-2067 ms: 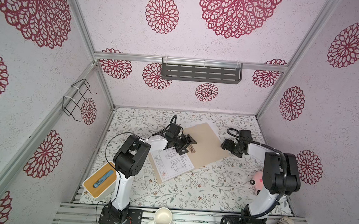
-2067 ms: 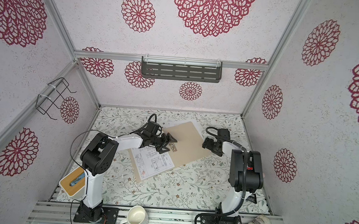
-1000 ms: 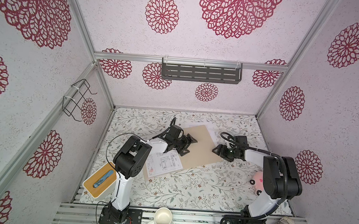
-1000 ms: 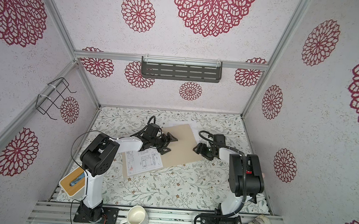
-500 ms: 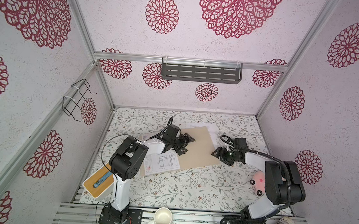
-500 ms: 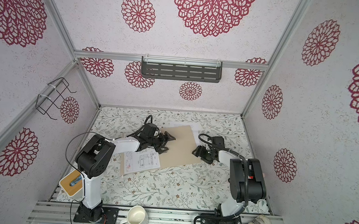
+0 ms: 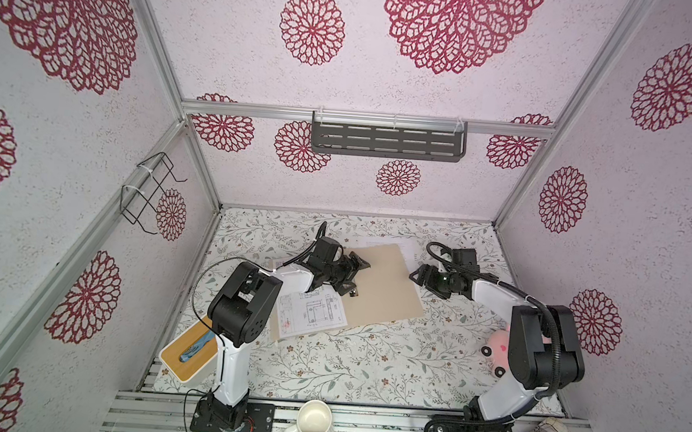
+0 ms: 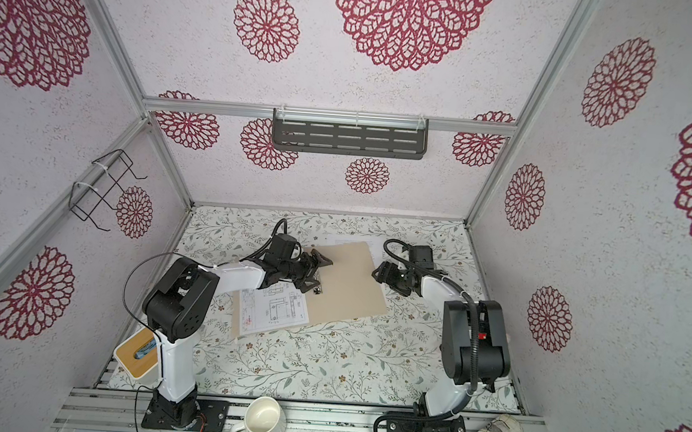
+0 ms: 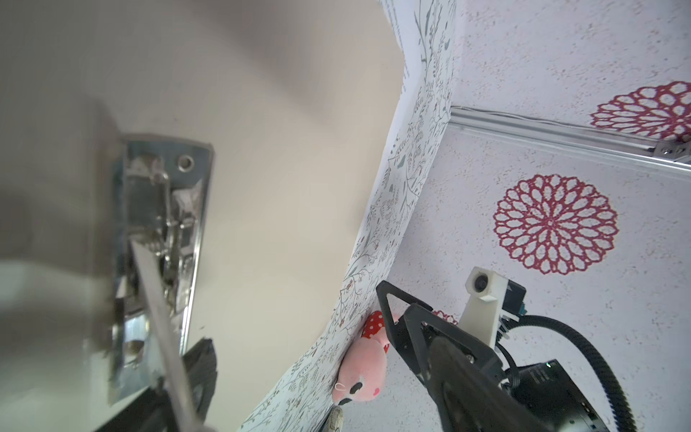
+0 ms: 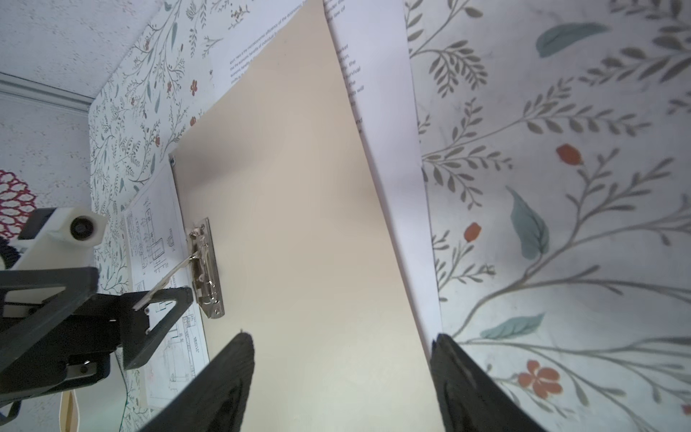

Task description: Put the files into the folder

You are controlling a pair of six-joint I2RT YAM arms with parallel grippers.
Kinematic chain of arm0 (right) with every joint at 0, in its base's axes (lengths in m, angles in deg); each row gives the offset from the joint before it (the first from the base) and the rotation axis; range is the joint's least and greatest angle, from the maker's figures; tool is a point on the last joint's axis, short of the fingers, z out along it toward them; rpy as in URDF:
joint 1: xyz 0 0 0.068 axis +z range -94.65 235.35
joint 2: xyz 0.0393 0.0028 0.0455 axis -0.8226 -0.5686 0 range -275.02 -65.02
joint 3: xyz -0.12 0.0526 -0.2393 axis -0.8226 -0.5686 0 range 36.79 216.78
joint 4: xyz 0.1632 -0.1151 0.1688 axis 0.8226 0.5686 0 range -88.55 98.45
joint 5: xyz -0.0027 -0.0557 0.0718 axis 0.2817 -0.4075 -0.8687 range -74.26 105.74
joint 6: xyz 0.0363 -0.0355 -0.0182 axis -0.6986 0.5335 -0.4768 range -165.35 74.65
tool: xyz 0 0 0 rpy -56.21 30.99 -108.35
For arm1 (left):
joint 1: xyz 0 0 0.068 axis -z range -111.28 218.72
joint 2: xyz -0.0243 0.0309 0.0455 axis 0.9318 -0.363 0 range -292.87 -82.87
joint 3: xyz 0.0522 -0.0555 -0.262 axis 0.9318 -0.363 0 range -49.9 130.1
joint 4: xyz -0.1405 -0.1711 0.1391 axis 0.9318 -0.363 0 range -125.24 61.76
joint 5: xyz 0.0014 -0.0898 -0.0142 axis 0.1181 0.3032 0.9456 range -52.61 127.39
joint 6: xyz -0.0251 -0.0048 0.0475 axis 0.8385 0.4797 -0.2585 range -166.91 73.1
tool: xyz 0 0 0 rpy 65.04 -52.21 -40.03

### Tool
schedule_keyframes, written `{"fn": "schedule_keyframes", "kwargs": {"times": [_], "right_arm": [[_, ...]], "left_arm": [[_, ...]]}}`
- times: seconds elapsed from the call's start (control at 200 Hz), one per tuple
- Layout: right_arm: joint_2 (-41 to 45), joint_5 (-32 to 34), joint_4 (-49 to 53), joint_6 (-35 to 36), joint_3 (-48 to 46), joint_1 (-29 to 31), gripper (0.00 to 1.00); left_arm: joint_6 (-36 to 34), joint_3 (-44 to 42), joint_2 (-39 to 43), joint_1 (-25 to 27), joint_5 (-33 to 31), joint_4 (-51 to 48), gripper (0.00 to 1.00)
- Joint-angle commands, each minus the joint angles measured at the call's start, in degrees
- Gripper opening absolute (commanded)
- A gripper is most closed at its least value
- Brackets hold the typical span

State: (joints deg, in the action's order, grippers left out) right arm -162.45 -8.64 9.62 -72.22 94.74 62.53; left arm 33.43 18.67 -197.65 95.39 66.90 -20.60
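In both top views: folder (image 7: 381, 282) open and flat mid-surface (image 7: 367, 364). On its 7 o'clock half, drawing sheet (image 7: 312, 312). Poking out from under its 12 o'clock edge, a strip of text sheet (image 7: 392, 243). Left jaws spread wide above the metal clip (image 7: 353, 294) toward the folder's 9 o'clock side, gripping nothing. Right jaws likewise apart at the folder's 3 o'clock edge. Tissue box (image 7: 189, 352) at the surface's 8 o'clock, pink toy (image 7: 497, 348) at 4 o'clock, mug (image 7: 313, 423) on the rail at 6 o'clock.

From the left wrist: metal clip close up on beige card, thin lever (image 9: 160, 318) raised off it and slanting toward one dark finger (image 9: 202, 359); contact lost in blur.

From the right wrist: right jaws wide open and empty, one finger (image 10: 232, 381) over the folder, its mate (image 10: 467, 389) over the floral surface, the text sheet's bare strip between them. Lever up, tip resting on a left finger (image 10: 168, 299). Drawing sheet just beyond the clip.
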Motion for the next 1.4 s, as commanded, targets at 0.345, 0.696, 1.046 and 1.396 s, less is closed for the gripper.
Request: {"fn": "schedule_keyframes", "kwargs": {"times": [0.345,0.696,1.046,1.396], "right_arm": [[-3.05,1.99,0.04,-1.89,2.14,1.07,0.77],[-7.8,2.07,-0.78,-4.04,6.72,2.22,0.77],[-10.6,0.81,0.93,-2.23,10.84,2.58,0.77],[-9.74,-1.78,1.24,2.43,10.25,2.56,0.78]], "left_arm": [[-1.81,8.68,-4.13,-7.28,6.9,-1.83,0.92],[-3.16,11.97,-6.94,-10.7,9.74,-3.3,0.93],[-4.48,8.11,-2.6,-10.79,6.53,-5.3,0.95],[-3.84,1.23,4.21,-6.99,-0.97,-6.94,0.98]]}}
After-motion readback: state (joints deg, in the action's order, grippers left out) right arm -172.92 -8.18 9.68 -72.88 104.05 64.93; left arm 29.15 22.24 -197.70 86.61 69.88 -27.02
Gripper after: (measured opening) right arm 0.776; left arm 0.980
